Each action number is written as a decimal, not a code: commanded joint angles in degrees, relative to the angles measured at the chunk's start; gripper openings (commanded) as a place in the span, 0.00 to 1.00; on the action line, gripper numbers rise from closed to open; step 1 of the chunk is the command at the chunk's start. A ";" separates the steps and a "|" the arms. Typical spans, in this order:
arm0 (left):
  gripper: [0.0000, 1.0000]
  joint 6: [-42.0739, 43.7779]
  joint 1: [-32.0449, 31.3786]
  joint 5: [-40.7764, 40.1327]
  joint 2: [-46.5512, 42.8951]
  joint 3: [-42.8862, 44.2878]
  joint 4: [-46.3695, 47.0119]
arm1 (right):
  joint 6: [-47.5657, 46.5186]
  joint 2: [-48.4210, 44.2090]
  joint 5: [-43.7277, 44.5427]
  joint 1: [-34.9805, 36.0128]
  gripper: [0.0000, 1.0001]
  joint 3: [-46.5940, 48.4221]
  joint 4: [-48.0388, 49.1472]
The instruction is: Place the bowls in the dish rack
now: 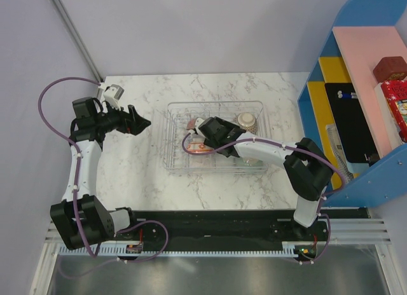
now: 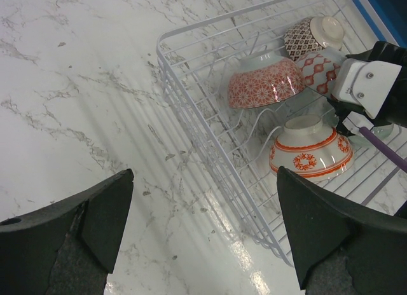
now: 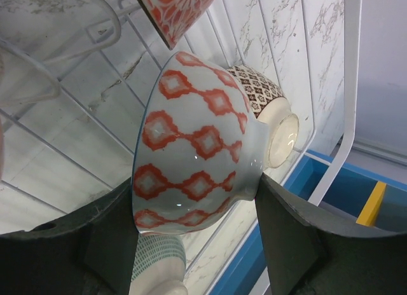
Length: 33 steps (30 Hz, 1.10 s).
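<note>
The right tool pinches a white ceramic bowl with red diamond pattern between its fingers. The bowl is tipped on its side inside the large rectangular white wire dish rack, with its foot just beside a beige bowl with brown lattice. A red floral-patterned bowl leans on its rim nearby. A white bowl with orange rings sits upside down in the rack. A blue-hatched bowl shows below the held one. The left tool is spread and empty above the white marble worktop, near the rack's left side.
</note>
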 commanded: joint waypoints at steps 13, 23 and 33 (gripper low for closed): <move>1.00 0.72 0.64 1.74 -2.28 -0.34 2.02 | -1.52 -2.71 -3.95 1.85 0.93 -2.42 -4.12; 1.00 0.63 0.99 1.74 -2.54 -0.34 1.94 | -0.56 -5.78 -9.31 1.32 0.97 -1.45 -7.11; 1.00 0.54 1.08 1.83 -2.98 -0.43 1.94 | 0.50 -8.95 -17.40 0.45 0.98 -0.05 -11.07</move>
